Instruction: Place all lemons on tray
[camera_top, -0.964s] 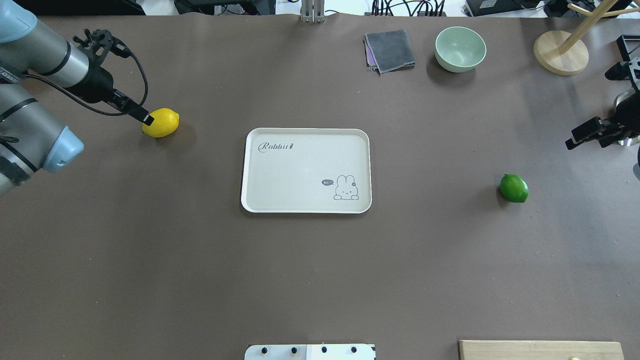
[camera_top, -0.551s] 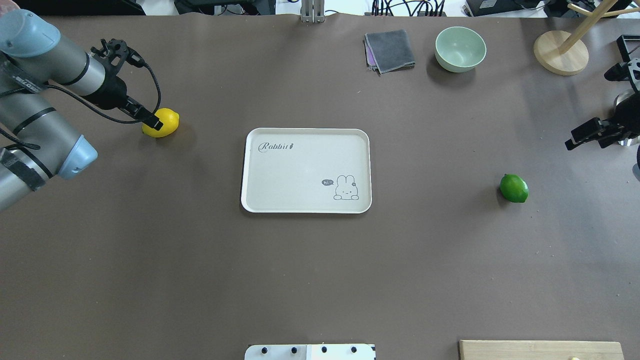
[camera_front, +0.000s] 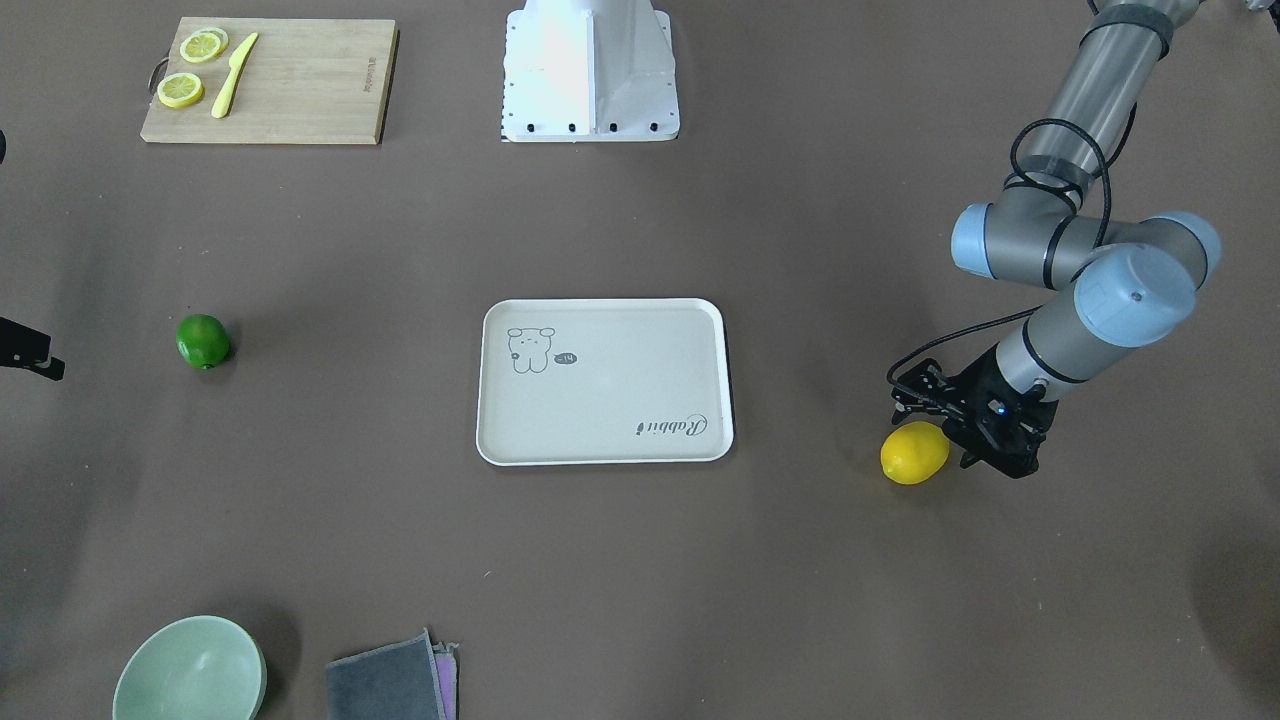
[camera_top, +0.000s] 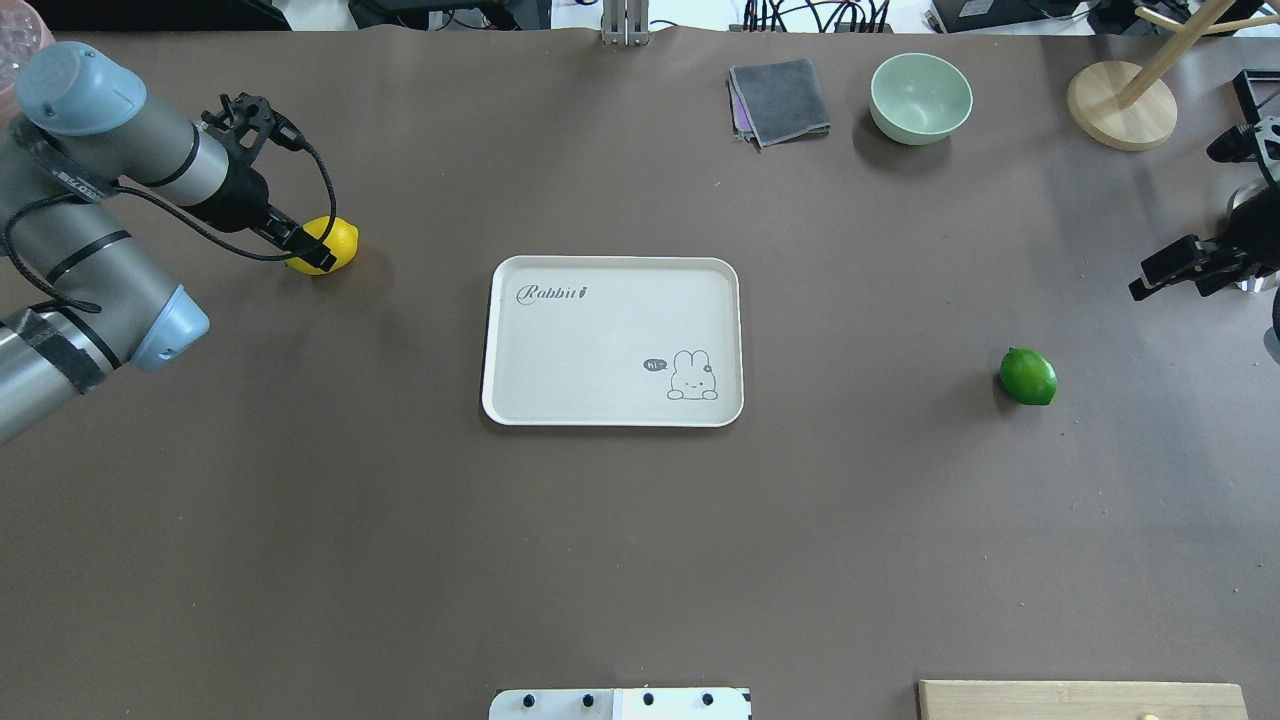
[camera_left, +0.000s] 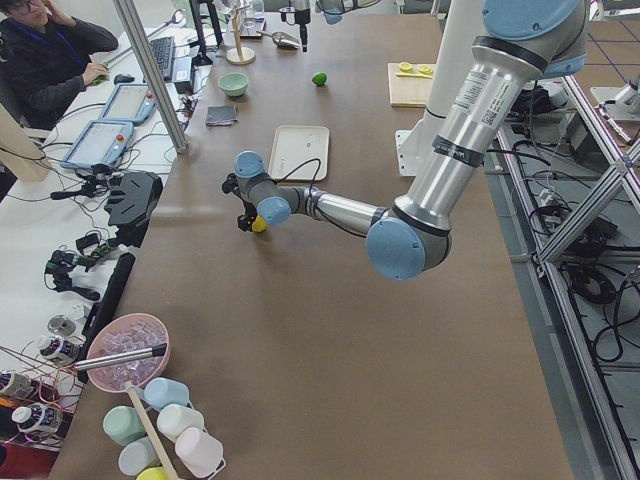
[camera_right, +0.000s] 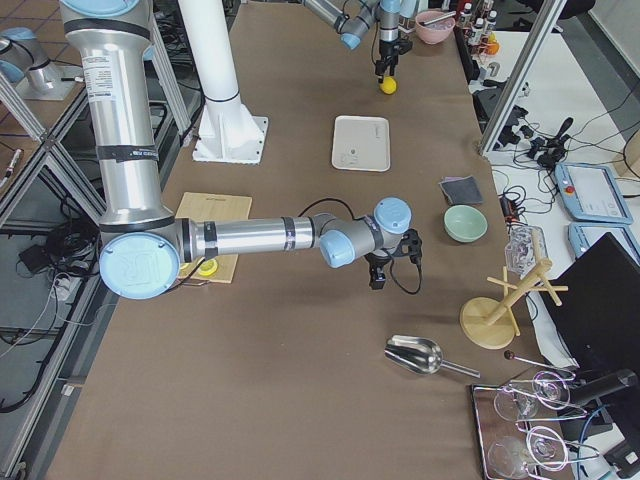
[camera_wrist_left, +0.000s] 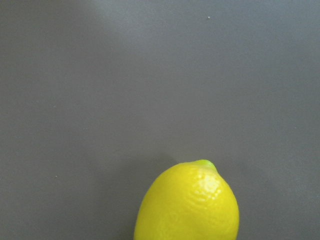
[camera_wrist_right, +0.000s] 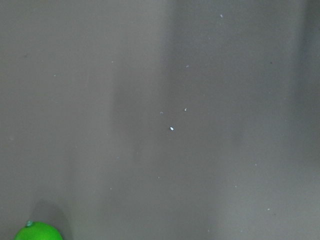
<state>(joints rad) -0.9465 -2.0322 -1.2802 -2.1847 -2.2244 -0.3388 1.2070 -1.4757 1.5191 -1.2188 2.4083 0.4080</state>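
Yellow lemon (camera_top: 338, 240) rests on the brown table (camera_top: 640, 560) at the left of the overhead view, well apart from the tray (camera_top: 600, 330), level with a spot just above the tray's upper left corner. The left gripper (camera_top: 310, 250) is down at this lemon, with one dark finger (camera_top: 318, 258) lying across its left side. The other finger is hidden in that view, but the jaws stand wide open; I cannot tell whether they grip the fruit. The left wrist view shows the lemon low in the frame, tip pointing up. The tray sits mid-table with nothing on it. The green lemon (camera_top: 1028, 376) lies on the table at the right, well apart from the tray. The right gripper (camera_top: 1165, 272) hangs at the right edge, above and right of the green lemon, jaws seemingly parted and holding nothing. Along the top edge are a grey cloth (camera_top: 780, 100), a pale green bowl (camera_top: 920, 97) and a wooden stand (camera_top: 1120, 105). In the front-facing view a cutting board (camera_front: 300, 80) at the upper left carries lemon slices (camera_front: 181, 90) and a yellow knife (camera_front: 233, 88).
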